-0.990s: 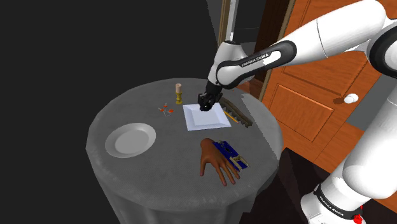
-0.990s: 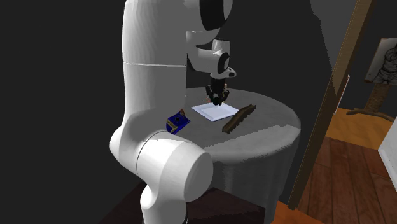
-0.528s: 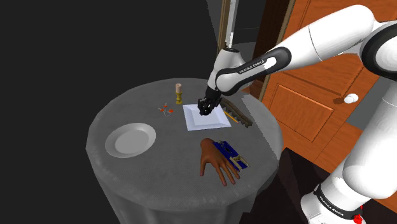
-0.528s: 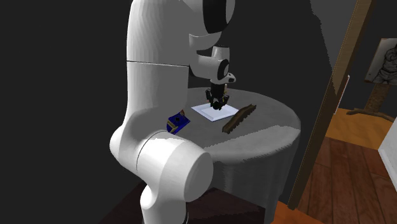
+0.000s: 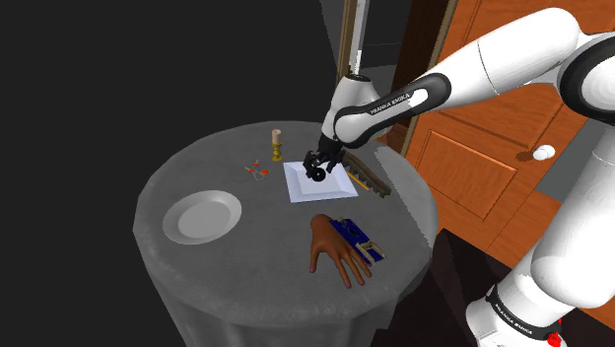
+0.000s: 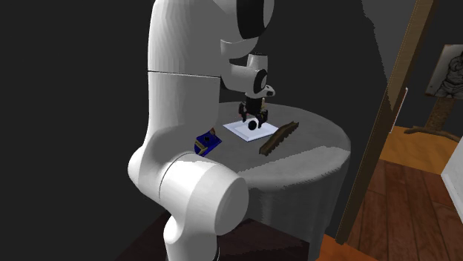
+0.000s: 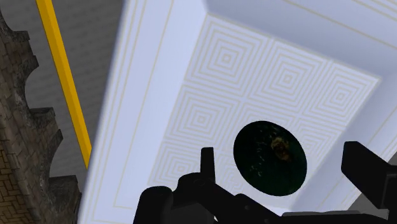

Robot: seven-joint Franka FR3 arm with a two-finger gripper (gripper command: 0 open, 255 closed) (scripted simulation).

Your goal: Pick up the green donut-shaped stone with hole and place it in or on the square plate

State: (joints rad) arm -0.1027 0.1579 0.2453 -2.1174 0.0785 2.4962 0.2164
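Dark green donut-shaped stone (image 7: 270,158): lies flat on white square plate (image 7: 210,95), on round grey surface (image 5: 197,168). Gripper (image 5: 315,164): just above the stone, fingers (image 7: 366,172) spread apart, touching nothing

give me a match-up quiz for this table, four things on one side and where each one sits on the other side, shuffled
Things
1. dark green stone
2. round plate
3. brown hand model
4. long dark carved piece

Places
A. lying partly on a blue object
B. between the open fingers, over the square plate
C. along the square plate's edge at the shoulder view's right
D. by itself toward the shoulder view's left

Pairs: 1-B, 2-D, 3-A, 4-C
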